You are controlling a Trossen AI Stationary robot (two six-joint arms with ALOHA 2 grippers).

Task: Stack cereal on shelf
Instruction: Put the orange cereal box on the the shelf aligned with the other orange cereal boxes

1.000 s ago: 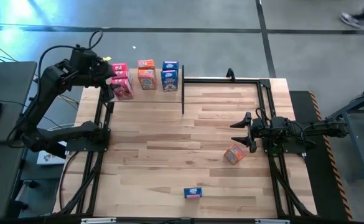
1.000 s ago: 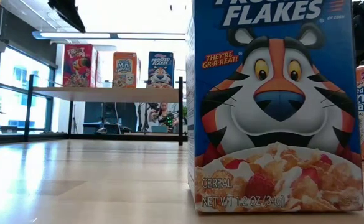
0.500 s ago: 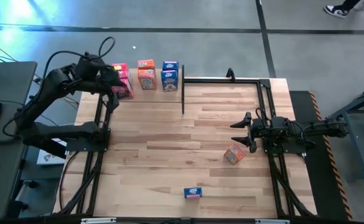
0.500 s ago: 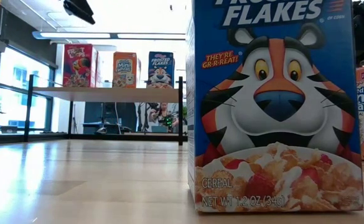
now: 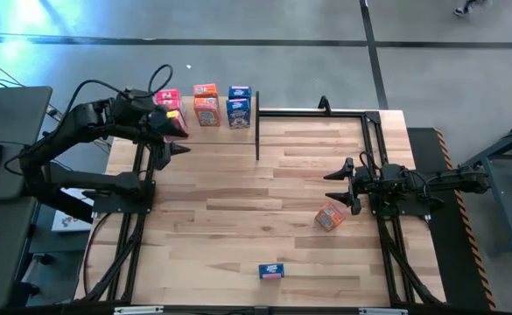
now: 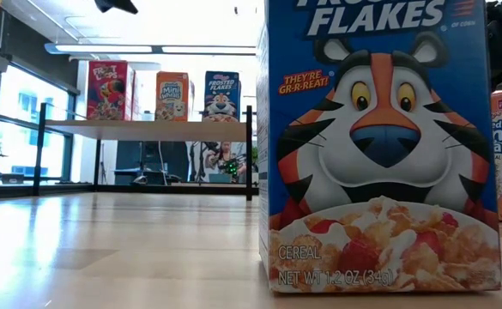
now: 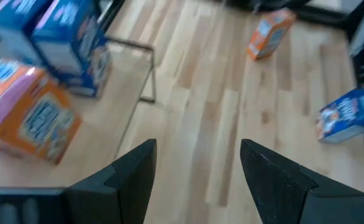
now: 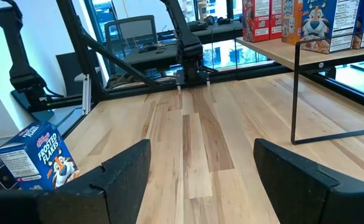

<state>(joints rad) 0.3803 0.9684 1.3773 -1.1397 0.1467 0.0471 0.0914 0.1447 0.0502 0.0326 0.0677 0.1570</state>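
Observation:
The shelf [image 5: 199,122], a light board on black posts, stands at the table's far left and carries upright pink [image 5: 169,95], orange [image 5: 206,103] and blue cereal boxes [image 5: 239,105]. Another orange box [image 5: 329,216] lies on the table toward the right. A blue box [image 5: 271,271] stands on its base near the near edge and fills the low view [image 6: 379,146]. My left gripper [image 5: 177,134] hovers open and empty by the pink boxes at the shelf's left end [image 7: 198,149]. My right gripper [image 5: 343,185] waits open, just beyond the loose orange box [image 8: 201,149].
Black frame rails [image 5: 374,140] run along the table's far right corner and down both sides. The shelf's black front post [image 5: 257,136] stands at the shelf's right end. Bare plank tabletop [image 5: 238,201] spreads across the middle between the arms.
My left gripper has drawn back from the pink boxes on the shelf, moving toward the table's near edge and a little to the right. The boxes and my right arm have kept still.

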